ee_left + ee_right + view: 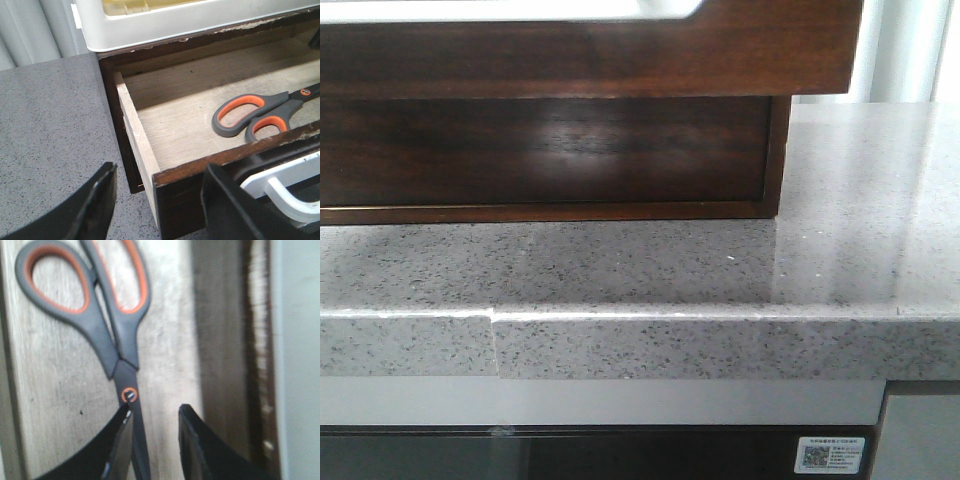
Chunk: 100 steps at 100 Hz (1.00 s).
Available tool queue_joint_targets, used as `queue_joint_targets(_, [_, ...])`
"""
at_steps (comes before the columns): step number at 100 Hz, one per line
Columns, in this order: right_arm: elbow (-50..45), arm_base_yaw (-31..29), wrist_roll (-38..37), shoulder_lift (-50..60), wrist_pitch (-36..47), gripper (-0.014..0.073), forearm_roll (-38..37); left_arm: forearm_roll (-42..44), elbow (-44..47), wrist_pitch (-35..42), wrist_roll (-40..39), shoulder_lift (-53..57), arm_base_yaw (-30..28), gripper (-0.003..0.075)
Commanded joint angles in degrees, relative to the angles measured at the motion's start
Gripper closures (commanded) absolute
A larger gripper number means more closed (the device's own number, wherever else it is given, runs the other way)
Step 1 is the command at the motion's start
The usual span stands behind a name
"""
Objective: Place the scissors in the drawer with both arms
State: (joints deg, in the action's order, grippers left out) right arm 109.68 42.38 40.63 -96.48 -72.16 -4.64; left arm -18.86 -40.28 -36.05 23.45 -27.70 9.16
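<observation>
Left wrist view: scissors lie flat inside the pulled-out drawer, right tool spread above the blades, left tool spread beside the drawer front, likely ready to push.

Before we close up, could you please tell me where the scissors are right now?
The grey-and-orange-handled scissors lie flat on the pale wooden floor of the open dark-brown wooden drawer, seen in both wrist views, with the right pincer open directly over their blades.

left gripper: fingers apart | right gripper: fingers apart, gripping nothing
</observation>
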Motion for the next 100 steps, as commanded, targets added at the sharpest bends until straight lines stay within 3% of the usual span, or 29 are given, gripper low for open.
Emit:
queue_joint_targets(1, [3.1, 0.0, -4.5, 5.5, -2.8, 0.0384, -0.9, -1.1, -1.9, 4.2, -0.6, -0.3, 0.5, 0.0352])
queue_joint_targets(18, [2.9, -1.2, -10.5, 12.0, -2.8, 0.0384, -0.3, -1.1, -1.9, 4.2, -0.6, -0.3, 0.5, 0.0352])
queue_joint_targets(34, [-2.0, -9.0, -15.3, 19.1, -1.6, 0.0384, 6.7, -1.1, -1.9, 4.2, -0.6, -0.3, 0.5, 0.0352])
queue_joint_targets(53, [-18.6, -25.1, -23.1, 29.1, 9.4, 0.0384, 11.6, -1.1, -1.9, 4.2, -0.6, -0.3, 0.5, 0.0352])
queue_joint_targets(70, [-37.4, -38.5, -23.8, 38.7, 18.6, 0.0384, 18.0, -1.1, -1.9, 4.1, -0.6, -0.3, 0.5, 0.0352])
queue_joint_targets(84, [-51.2, -43.1, -24.2, 46.5, 25.9, 0.0384, 18.7, -1.1, -1.9, 4.0, -0.6, -0.3, 0.5, 0.0352])
queue_joint_targets(100, [-62.7, -43.5, -25.7, 55.2, 31.0, 0.0384, 21.4, -1.1, -1.9, 4.0, -0.6, -0.3, 0.5, 0.0352])
